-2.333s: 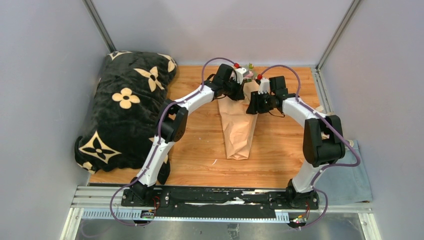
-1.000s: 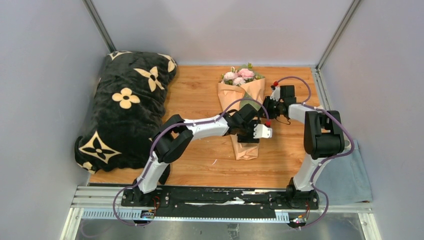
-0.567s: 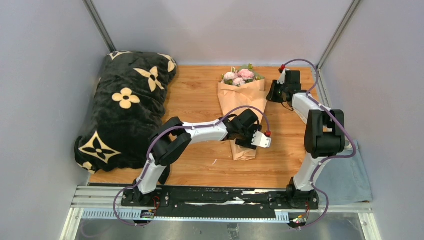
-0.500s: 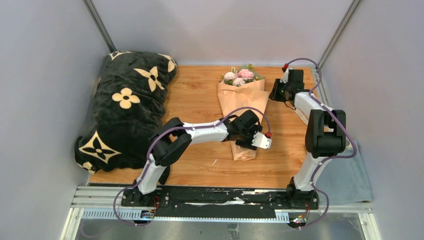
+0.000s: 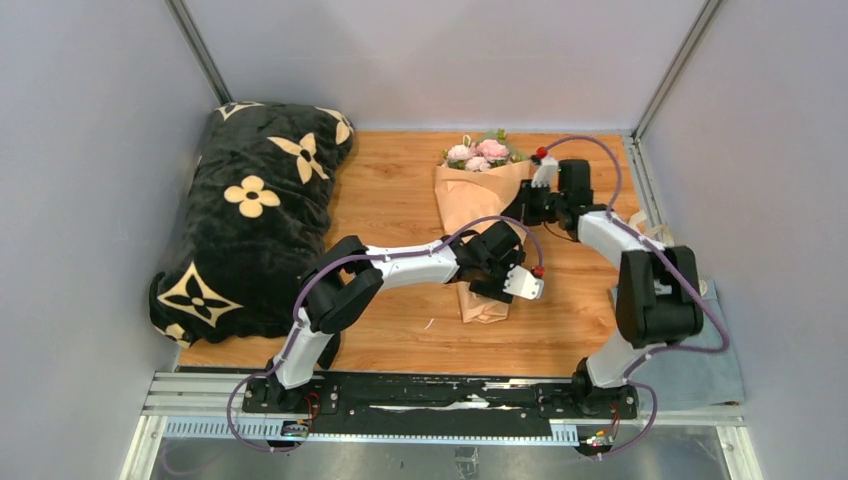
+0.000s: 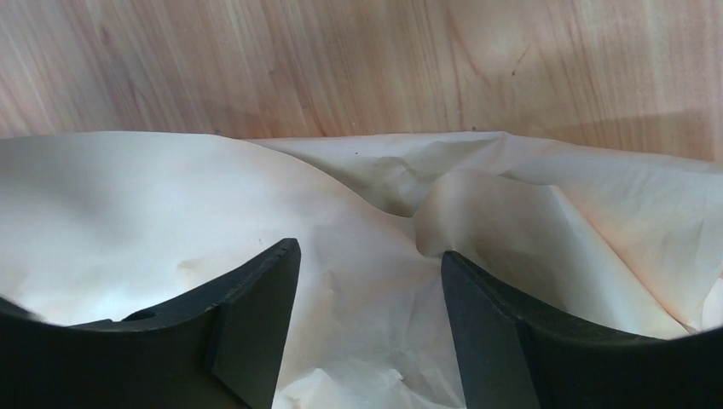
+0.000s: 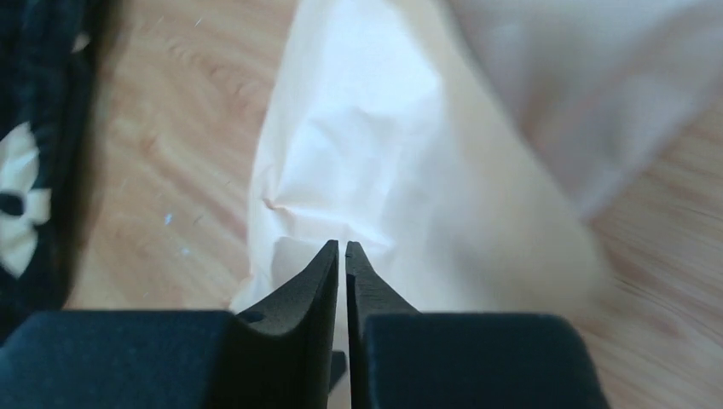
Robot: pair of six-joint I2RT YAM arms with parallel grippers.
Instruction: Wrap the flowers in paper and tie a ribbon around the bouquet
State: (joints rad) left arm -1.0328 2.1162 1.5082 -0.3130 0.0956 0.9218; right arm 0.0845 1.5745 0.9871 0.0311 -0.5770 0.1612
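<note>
My left gripper (image 6: 371, 256) straddles the bouquet (image 5: 478, 205) at its narrow end, jaws wide, apparently to hold the paper (image 6: 128, 213) wrapped. The right gripper (image 7: 342, 249) is nearly closed, nothing visibly held.

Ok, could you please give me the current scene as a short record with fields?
wrapping: flowers sit in a cone of paper, lying on the wooden table, blooms toward the far edge
tie: nothing visible around the cone
left gripper: open, over the cone's lower part
right gripper: shut, at the cone's upper right edge; pinching paper or not, cannot tell
other: black flower-patterned cushion on the left; grey-blue cloth at near right
</note>
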